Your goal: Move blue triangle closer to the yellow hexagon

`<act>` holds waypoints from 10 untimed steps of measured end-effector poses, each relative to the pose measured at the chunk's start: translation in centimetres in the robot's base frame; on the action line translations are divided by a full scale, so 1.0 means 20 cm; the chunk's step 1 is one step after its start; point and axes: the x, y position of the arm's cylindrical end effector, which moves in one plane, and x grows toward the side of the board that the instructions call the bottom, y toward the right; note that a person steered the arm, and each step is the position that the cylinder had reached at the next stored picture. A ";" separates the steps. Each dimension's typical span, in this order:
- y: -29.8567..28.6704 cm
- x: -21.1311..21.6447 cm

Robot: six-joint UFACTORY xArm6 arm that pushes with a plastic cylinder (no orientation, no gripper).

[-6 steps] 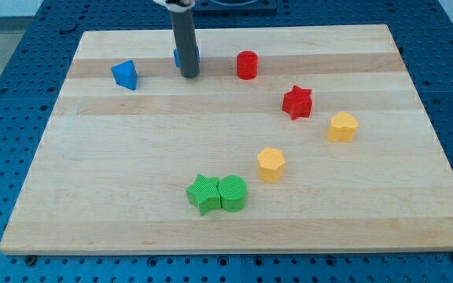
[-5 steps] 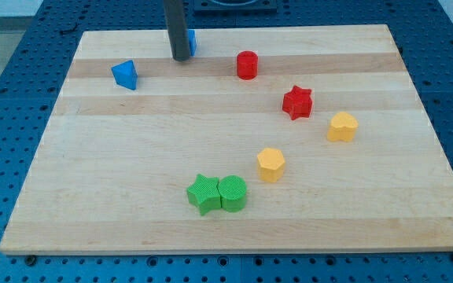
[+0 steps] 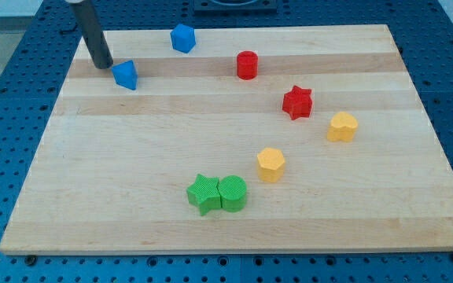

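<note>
Blue triangle (image 3: pixel 124 75): upper left of the wooden surface (image 3: pixel 132 173), untouched by other blocks.
- My tip (image 3: pixel 101 65): just beside the triangle, on its upper-left side; contact cannot be told. No pincer fitted; the arm ends in a plain rod.
- Blue block (image 3: pixel 182 38): near the top edge, shape unclear.
- Green star (image 3: pixel 204 193) and green round block (image 3: pixel 233 192): touching, low centre.
- Red cylinder (image 3: pixel 247 64): upper middle.
- Yellow hexagon (image 3: pixel 271 164): centre-right, well apart from the triangle.
- Red star (image 3: pixel 296 102), yellow block (image 3: pixel 342 126): right side.

Step in hand, by judgement: lining up behind the triangle. Next move calls for a push down and rightward toward the hexagon, passing above the green pair.
</note>
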 end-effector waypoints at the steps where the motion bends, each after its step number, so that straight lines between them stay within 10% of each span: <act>1: 0.06 0.13; 5: 0.18 0.02; 10: 0.41 0.37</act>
